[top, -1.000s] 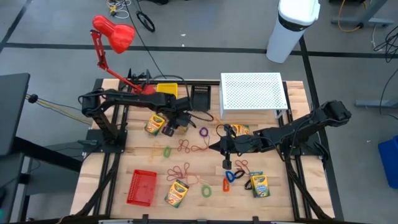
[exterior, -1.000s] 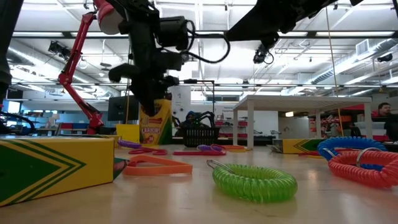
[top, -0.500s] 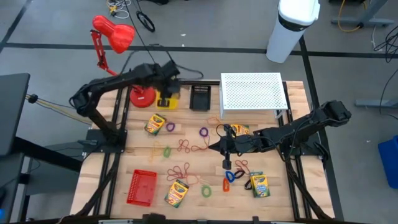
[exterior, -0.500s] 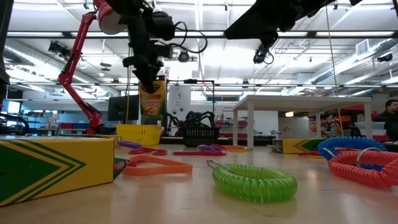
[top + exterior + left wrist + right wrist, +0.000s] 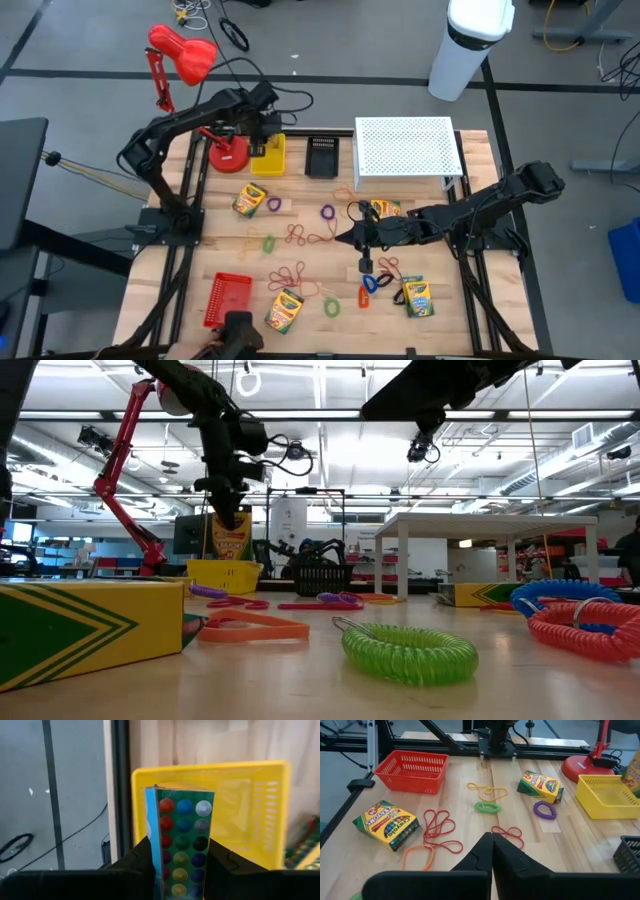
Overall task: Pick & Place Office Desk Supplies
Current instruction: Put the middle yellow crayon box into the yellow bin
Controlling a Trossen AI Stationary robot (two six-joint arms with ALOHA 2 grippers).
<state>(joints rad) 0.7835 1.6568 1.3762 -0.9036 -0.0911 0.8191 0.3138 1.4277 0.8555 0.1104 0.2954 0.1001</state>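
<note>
My left gripper [image 5: 261, 128] hangs over the yellow basket [image 5: 272, 157] at the table's far left, shut on a yellow-and-green crayon box [image 5: 230, 538]. My right gripper [image 5: 362, 240] waits shut above the middle of the table with nothing in it. More crayon boxes lie flat on the wood [image 5: 249, 199] [image 5: 284, 310] [image 5: 415, 296] [image 5: 385, 209]. Red-orange rubber bands [image 5: 300, 237] and small coloured loops [image 5: 327, 212] are scattered between them. My left gripper pinches the crayon box between its two fingers [image 5: 141, 861], on the two sides flanking the face printed with coloured dots [image 5: 182, 845]. The fingers come from above, slanting down. The box hangs upright below them, its lower end [image 5: 230, 556] just over the basket's rim [image 5: 222, 565].
A red lamp [image 5: 185, 55] has its base [image 5: 226, 156] right beside the yellow basket. A black basket [image 5: 321, 157] and a white perforated riser [image 5: 405, 148] line the far edge. A red basket [image 5: 228, 300] sits near left. Something dark [image 5: 235, 335] shows at the near edge.
My left gripper has carried the crayon box from above the table's left middle toward the far edge, to above the yellow basket, rolling its wrist on the way. The box rose, then sank toward the basket. Something dark has come in at the near edge.
</note>
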